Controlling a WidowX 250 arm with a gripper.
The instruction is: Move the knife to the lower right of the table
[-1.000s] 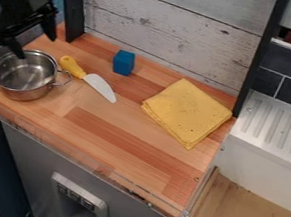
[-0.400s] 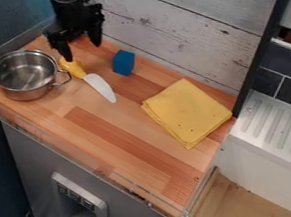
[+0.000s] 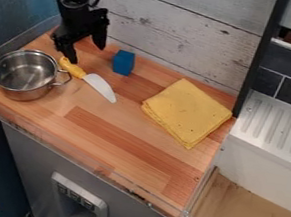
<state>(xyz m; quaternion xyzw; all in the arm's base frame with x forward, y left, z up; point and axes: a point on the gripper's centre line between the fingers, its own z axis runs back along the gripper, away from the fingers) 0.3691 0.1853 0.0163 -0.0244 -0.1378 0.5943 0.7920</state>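
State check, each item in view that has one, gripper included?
Gripper: open, fingers apart, above the knife's handle end
Knife: lying flat on the table, not gripped
Metal pot: upright, uncovered
Yellow cloth: folded, lying flat
Blue block: resting on the table

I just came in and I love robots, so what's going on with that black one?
The black two-finger gripper hangs near the handle end of the knife with a yellow handle and white blade, fingers open, holding nothing. The knife lies on the wooden counter, between a shiny metal pot and a blue block. It isn't at the lower right yet.
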